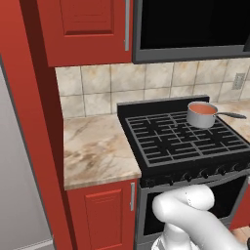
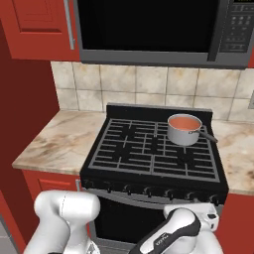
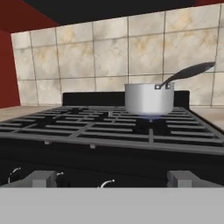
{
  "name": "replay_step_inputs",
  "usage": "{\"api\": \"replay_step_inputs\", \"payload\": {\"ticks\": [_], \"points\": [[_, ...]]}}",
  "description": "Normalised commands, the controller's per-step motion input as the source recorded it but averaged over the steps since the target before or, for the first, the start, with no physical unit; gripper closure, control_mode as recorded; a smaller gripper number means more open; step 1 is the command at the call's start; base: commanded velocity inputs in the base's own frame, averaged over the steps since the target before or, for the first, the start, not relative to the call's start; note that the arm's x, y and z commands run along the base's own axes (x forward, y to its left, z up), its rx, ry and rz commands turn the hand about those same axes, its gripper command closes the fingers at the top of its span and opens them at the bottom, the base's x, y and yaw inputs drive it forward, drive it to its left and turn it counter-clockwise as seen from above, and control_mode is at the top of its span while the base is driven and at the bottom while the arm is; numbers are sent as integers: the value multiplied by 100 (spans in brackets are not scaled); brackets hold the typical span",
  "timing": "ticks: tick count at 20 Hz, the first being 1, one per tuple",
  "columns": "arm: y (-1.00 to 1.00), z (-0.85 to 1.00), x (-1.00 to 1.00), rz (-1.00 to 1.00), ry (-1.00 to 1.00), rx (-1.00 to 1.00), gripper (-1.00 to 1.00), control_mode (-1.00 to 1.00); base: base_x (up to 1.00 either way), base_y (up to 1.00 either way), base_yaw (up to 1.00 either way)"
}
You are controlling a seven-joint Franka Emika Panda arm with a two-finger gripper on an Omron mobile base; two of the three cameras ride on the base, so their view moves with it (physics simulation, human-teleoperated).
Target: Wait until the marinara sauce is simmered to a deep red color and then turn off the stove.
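Orange-red marinara sauce (image 2: pixel 184 122) on lit stove (image 2: pixel 149 149)

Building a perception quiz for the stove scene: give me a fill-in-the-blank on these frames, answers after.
1. The saucepan sits on the stove's back ____ burner.
2. The marinara sauce looks ____ in color.
3. Under the saucepan, the hand view shows a small ____ flame.
4. Above the stove hangs a black ____.

Answers: right; orange-red; blue; microwave
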Motion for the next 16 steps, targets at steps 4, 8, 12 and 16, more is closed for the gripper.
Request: {"api": "replay_step_inputs", "payload": {"ticks": [4,8,12,16], "points": [[0,-13,19,-14,-1,3,-100,-100,0,0,0],[0,-19,10,-14,-1,3,-100,-100,0,0,0],[0,-19,11,-12,0,1,-100,-100,0,0,0],[-3,-17,16,-5,-2,0,-100,-100,0,0,0]]}}
